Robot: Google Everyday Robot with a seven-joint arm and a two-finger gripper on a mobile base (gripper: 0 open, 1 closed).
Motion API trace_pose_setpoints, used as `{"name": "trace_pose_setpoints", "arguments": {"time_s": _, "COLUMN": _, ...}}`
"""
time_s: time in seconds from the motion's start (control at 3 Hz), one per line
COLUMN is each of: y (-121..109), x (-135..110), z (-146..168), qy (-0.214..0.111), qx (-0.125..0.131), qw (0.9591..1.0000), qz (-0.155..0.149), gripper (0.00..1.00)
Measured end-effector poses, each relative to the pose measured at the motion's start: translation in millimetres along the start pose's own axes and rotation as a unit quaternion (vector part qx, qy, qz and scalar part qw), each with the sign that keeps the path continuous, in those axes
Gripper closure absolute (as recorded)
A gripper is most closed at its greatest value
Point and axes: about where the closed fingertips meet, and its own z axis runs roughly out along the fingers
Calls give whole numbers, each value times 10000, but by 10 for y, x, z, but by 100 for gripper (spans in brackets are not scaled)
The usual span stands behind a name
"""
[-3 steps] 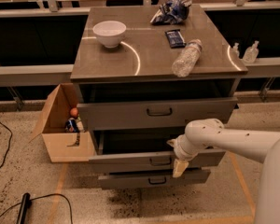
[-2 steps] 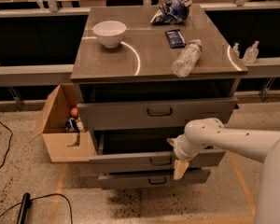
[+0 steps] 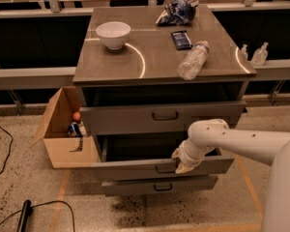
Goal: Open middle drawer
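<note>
The middle drawer (image 3: 135, 168) is a wide grey metal drawer. It stands pulled out from the cabinet, showing a dark, plain inside. Its small dark loop handle (image 3: 164, 168) is at the centre of the front. My gripper (image 3: 182, 164) is at the end of the white arm coming in from the right. It sits at the top edge of the drawer front, just right of the handle and partly covering it. The top drawer (image 3: 159, 117) is slightly out, and the bottom drawer (image 3: 159, 186) sticks out a little below.
On the cabinet top (image 3: 150, 64) are a white bowl (image 3: 113, 34), a lying plastic bottle (image 3: 193, 60), a dark packet (image 3: 181, 39) and a chip bag (image 3: 178, 11). An open cardboard box (image 3: 65, 129) stands on the floor to the left. A black cable (image 3: 43, 211) lies at the front left.
</note>
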Motion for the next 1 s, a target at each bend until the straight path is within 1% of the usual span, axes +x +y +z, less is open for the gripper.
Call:
{"name": "trace_pose_setpoints", "arguments": {"time_s": 0.33, "y": 142, "x": -59, "z": -187, "qy": 75, "qx": -338, "qw": 9994, "qz": -56, "gripper": 68}}
{"name": "trace_pose_setpoints", "arguments": {"time_s": 0.67, "y": 346, "x": -54, "z": -398, "qy": 220, "qx": -721, "qw": 9971, "qz": 84, "gripper": 45}}
{"name": "trace_pose_setpoints", "arguments": {"time_s": 1.0, "y": 419, "x": 4, "z": -571, "qy": 445, "qx": -714, "qw": 9960, "qz": 300, "gripper": 21}}
